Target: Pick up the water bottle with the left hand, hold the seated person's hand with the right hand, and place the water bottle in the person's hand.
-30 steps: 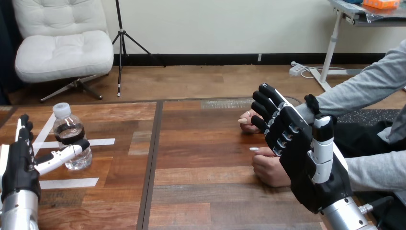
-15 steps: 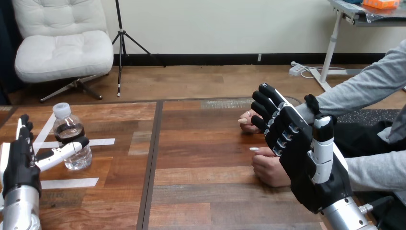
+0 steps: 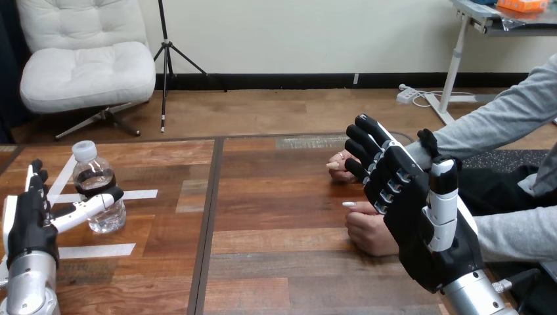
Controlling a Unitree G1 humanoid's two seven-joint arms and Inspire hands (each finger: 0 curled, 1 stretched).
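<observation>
A clear water bottle [image 3: 97, 191] with a white cap and a dark label stands upright on the table's left part. My left hand [image 3: 27, 226] is just left of it, open, with fingers straight up and the thumb stretched across the bottle's front, touching or nearly touching it. My right hand [image 3: 420, 210] is raised at the right, open, its straight fingers pointing up and left. It stands in front of the person's two hands, one resting farther back [image 3: 339, 169], one nearer [image 3: 368, 231]. I cannot tell whether it touches them.
White tape strips [image 3: 95, 250] lie on the wooden table [image 3: 282, 275] around the bottle. A dark seam [image 3: 209, 216] runs down the table between the bottle side and the person's side. The person's grey sleeves [image 3: 506, 118] reach in from the right.
My left hand has sunk slightly and shifted a little to the right, its thumb still at the bottle. The bottle, my right hand and the person's hands have stayed put.
</observation>
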